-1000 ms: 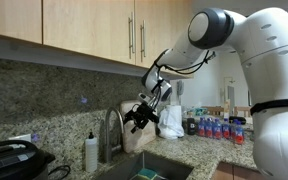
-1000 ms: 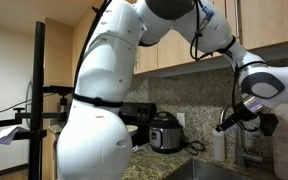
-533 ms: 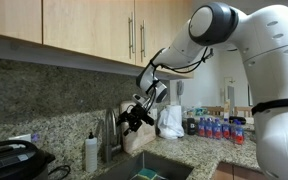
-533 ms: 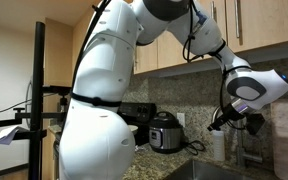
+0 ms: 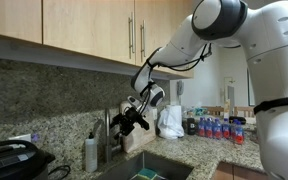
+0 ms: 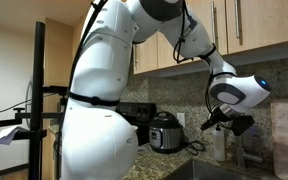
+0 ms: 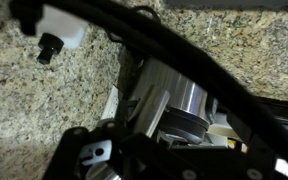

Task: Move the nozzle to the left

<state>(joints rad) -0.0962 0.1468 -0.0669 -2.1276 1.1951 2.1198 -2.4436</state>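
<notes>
The nozzle point(image 5: 109, 135) is a brushed-steel arched faucet spout standing behind the sink. In the wrist view the nozzle point(image 7: 169, 90) fills the middle, steel with a dark ring round its thicker tip. My gripper point(image 5: 125, 119) is right beside the arch, open, with the spout between its dark fingers point(image 7: 184, 55). Whether a finger presses on the steel I cannot tell. The gripper point(image 6: 218, 121) also shows from the opposite side, where it hides the spout.
A white soap bottle point(image 5: 91, 152) with a black cap stands left of the faucet, and again at the wrist view's top left point(image 7: 59, 28). The sink point(image 5: 149, 170) lies below. Bottles and a white bag point(image 5: 170, 122) sit on the right; a rice cooker point(image 6: 166, 132) stands on the granite counter.
The gripper has swung towards the faucet, leftwards in the view with the soap bottle, and now straddles the spout. It has stayed open.
</notes>
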